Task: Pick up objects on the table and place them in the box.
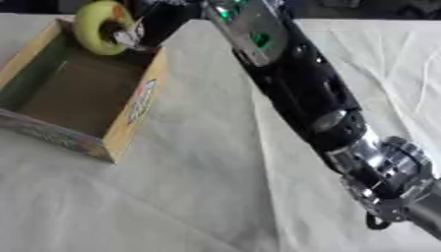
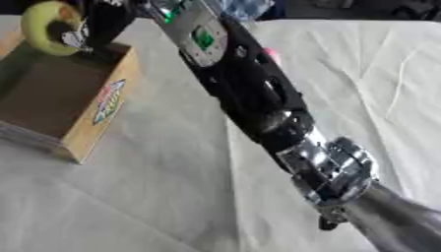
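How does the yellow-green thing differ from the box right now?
The yellow-green thing is round and small; the box is rectangular and much larger. The thing is held up over the box's far end by the right hand, while the box rests on the white cloth. The thing has an orange-red patch; the box has printed sides. Both sit at the view's left.

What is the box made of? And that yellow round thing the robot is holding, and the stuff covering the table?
The box looks like cardboard: plain brown inside, raw tan edges, printed colours outside. The yellow round thing, held over the box by the right hand, looks smooth and slightly shiny, perhaps plastic or rubber; I can't tell which. The table cover looks like white cloth, since it shows creases and folds.
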`<state>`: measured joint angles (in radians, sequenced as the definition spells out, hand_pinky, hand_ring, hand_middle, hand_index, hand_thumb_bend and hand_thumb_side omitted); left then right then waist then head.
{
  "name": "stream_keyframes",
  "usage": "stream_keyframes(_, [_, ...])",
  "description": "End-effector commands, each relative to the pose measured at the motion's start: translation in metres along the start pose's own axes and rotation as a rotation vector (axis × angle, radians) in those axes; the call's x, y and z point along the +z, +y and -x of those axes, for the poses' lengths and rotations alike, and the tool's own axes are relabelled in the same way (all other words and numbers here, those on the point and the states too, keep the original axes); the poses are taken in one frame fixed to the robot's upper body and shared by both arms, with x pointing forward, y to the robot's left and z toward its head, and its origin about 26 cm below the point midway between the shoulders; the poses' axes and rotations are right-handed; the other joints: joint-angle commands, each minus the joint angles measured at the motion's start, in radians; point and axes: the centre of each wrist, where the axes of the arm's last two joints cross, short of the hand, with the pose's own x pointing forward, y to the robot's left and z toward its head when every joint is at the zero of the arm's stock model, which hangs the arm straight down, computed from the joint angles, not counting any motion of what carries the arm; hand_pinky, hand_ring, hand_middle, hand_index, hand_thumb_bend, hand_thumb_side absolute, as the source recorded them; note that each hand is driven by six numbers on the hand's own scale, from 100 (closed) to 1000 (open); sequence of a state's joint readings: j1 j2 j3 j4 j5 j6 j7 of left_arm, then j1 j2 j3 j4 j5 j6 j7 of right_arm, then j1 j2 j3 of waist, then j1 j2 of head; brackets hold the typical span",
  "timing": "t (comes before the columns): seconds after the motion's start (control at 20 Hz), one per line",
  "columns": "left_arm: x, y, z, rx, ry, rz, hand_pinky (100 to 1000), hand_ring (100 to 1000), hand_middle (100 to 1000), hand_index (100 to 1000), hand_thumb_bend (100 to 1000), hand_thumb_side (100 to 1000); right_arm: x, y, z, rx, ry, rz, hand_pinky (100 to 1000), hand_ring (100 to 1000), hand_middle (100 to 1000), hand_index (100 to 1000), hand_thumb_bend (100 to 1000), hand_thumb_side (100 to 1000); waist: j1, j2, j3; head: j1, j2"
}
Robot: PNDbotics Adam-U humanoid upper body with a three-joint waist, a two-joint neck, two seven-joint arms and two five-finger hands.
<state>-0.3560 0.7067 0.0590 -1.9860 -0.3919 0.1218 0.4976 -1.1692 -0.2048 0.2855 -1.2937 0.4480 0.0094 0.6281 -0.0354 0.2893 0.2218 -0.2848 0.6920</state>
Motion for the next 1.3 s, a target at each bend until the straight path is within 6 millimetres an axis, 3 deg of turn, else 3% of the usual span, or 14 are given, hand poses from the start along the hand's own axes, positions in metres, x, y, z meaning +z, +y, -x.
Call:
stream_keyframes(0.05, [-0.008, 0.006, -0.005, 0.006, -0.031, -0.043, 704, 822, 1000, 803, 393, 1000, -0.013, 0.002, -0.003, 0.041, 0.005, 0.005, 565, 607, 527, 589, 100, 100, 0.008, -0.026, 0.006, -0.006, -0.012])
stream_keyframes(0.35, [-0.009, 0.005, -0.006, 0.016, -0.035, -0.047, 702, 821, 1000, 800, 391, 1000, -0.031, 0.032, 0.017, 0.084, 0.047, -0.066, 584, 634, 548, 613, 100, 100, 0.004, -0.025, 0.015, -0.014, -0.009])
stream_keyframes(0.8, [-0.008, 0.005, -0.006, 0.017, -0.030, -0.035, 701, 819, 1000, 796, 387, 1000, -0.038, 0.059, 0.050, 0.133, 0.122, -0.082, 618, 664, 575, 654, 108, 100, -0.001, -0.019, 0.017, -0.017, -0.003])
stream_keyframes(0.85, [-0.008, 0.005, -0.006, 0.016, -0.030, -0.032, 701, 819, 1000, 795, 387, 1000, -0.039, 0.060, 0.051, 0.142, 0.111, -0.089, 636, 670, 590, 677, 165, 126, -0.001, -0.018, 0.017, -0.017, -0.002])
stream_keyframes(0.95, [-0.008, 0.005, -0.006, 0.016, -0.030, -0.028, 700, 819, 1000, 795, 386, 1000, -0.040, 0.060, 0.050, 0.167, 0.081, -0.111, 686, 712, 652, 746, 239, 291, -0.001, -0.018, 0.016, -0.017, -0.001])
stream_keyframes(1.1, [-0.008, 0.005, -0.005, 0.015, -0.028, -0.022, 700, 819, 1000, 795, 385, 1000, -0.040, 0.056, 0.048, 0.216, 0.053, -0.149, 765, 780, 757, 830, 272, 437, -0.001, -0.017, 0.014, -0.016, -0.001])
stream_keyframes(1.3, [-0.008, 0.005, -0.005, 0.014, -0.029, -0.018, 700, 819, 1000, 795, 385, 1000, -0.040, 0.052, 0.047, 0.256, 0.065, -0.152, 793, 801, 796, 882, 277, 490, -0.002, -0.018, 0.014, -0.016, -0.003])
